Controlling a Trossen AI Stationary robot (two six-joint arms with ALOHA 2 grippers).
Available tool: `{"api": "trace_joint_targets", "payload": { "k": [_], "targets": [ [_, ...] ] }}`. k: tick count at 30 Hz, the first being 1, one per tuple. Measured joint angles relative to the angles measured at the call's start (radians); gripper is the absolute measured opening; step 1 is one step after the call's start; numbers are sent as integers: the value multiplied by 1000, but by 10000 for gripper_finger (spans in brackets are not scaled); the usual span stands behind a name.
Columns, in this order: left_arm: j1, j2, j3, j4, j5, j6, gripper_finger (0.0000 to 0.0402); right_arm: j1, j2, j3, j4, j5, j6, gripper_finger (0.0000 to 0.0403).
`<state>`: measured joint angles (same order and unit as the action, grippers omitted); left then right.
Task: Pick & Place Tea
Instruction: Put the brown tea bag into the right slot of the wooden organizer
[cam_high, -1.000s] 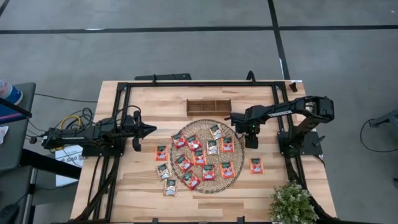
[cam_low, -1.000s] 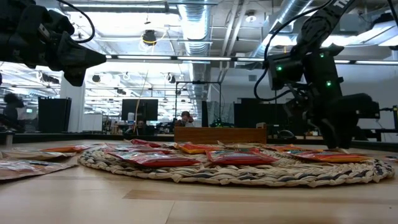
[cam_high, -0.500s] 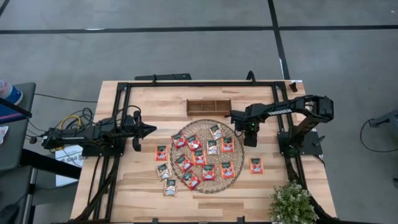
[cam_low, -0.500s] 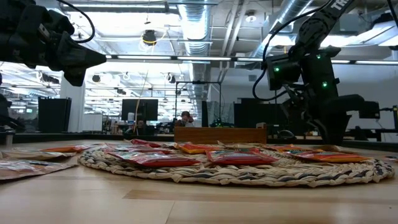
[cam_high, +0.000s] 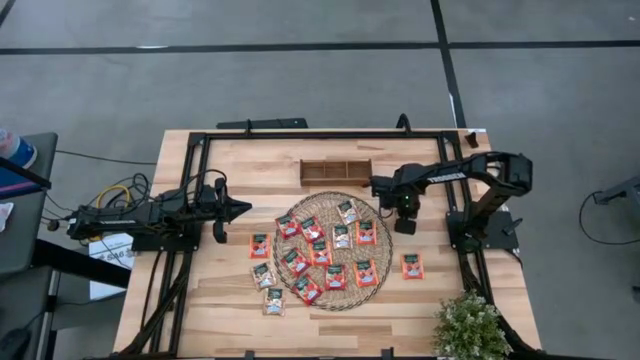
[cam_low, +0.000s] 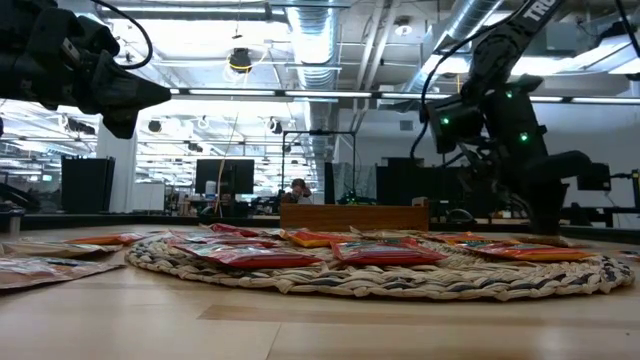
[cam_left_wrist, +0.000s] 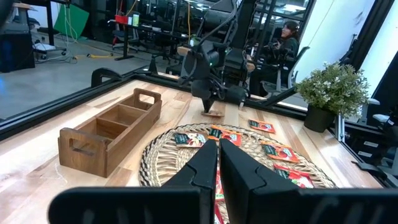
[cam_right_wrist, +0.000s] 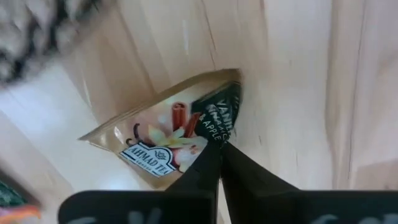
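Note:
Several red-orange and pale tea sachets lie flat on the round woven mat (cam_high: 330, 250), and a few more lie on the wood beside it (cam_high: 412, 266) (cam_high: 263, 275). Just right of the mat's far rim, my right gripper (cam_high: 404, 224) points down, shut on a pale tea sachet (cam_right_wrist: 174, 134) with a dark label. The left wrist view shows that gripper (cam_left_wrist: 211, 104) and the sachet (cam_left_wrist: 213, 114) under it. My left gripper (cam_high: 245, 209) hovers shut to the left of the mat and holds nothing. My right gripper pinches the pale sachet between its two fingers at the edge by the dark label (cam_right_wrist: 219, 132). The fingers come from above, pointing down. The sachet is just lifting off the wooden table beside the mat.
The brown wooden three-compartment tray (cam_high: 336, 171) stands at the mat's far side. A potted plant (cam_high: 468, 328) sits at the near right corner. A black frame (cam_high: 300, 135) runs around the table. Bare wood lies between the tray and the far rail.
My right gripper has stayed low over the table beside the mat and shut its fingers on the pale sachet. The sachet has begun to lift off the table. My left arm has kept still.

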<state>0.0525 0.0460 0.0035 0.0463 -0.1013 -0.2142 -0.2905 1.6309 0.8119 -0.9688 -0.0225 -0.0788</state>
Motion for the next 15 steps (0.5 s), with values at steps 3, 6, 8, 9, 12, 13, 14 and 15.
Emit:
{"api": "trace_joint_targets", "payload": {
  "k": [3,6,8,9,12,13,14,15],
  "targets": [
    [0,0,0,0,0,0,9,1,-14,38,-26,9,0,1],
    [0,0,0,0,0,0,9,9,-39,64,-62,45,2,1],
    [0,0,0,0,0,-1,9,15,-68,90,-67,72,11,1],
    [0,0,0,0,0,-1,9,18,-84,101,-85,89,18,0],
    [0,0,0,0,0,-1,9,32,-137,147,-116,157,55,0],
    [0,0,0,0,0,-1,9,38,-158,163,-121,184,67,0],
    [0,0,0,0,0,-1,9,44,-179,179,-130,214,83,0],
    [0,0,0,0,0,-1,9,52,-199,193,-136,246,100,0]
  ]
}}
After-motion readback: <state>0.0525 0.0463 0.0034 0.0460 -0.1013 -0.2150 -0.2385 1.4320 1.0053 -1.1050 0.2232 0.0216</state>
